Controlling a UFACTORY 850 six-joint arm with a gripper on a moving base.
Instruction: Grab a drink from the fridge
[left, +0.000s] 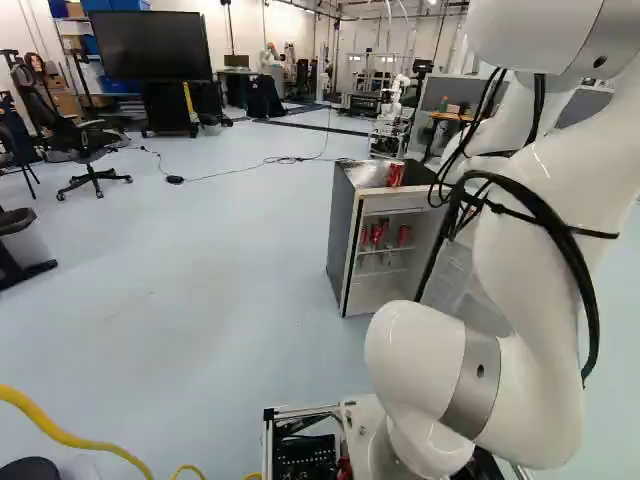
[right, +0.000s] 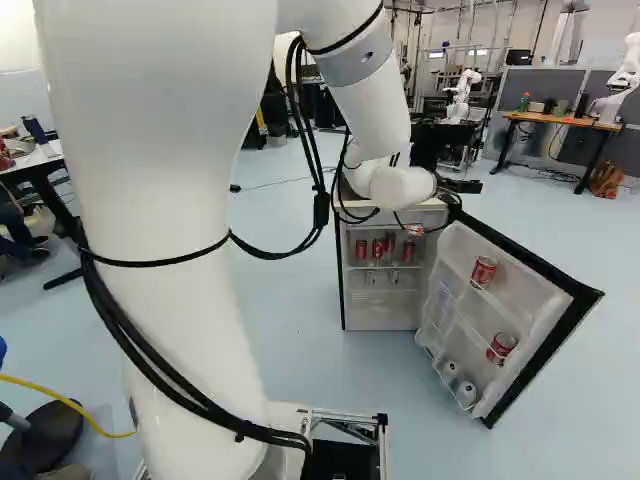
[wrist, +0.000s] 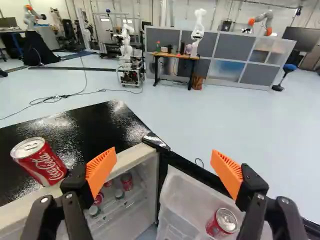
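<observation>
The small fridge (left: 345, 245) stands with its door (right: 560, 290) swung wide. Beyond its front edge my gripper (right: 448, 180) shows only partly below the wrist. In the wrist view the gripper (wrist: 157, 167) is open, nothing between its orange pads. A red can (wrist: 42, 162) stands on the black fridge top, outside the fingers to one side. Several cans, one a red can (wrist: 127, 181), stand on the shelf inside, below the fingers. The door racks hold more, among them a red can (wrist: 221, 223) under the other finger and a lower red can (right: 502, 347).
Past the fridge are a wooden desk (wrist: 175, 55), grey partitions (wrist: 255, 57) and another robot (wrist: 129, 55) on a wheeled base. A cable (wrist: 65, 96) runs over the floor. An office chair (left: 85, 145) and a large screen (left: 150, 45) stand at the left of the left base view.
</observation>
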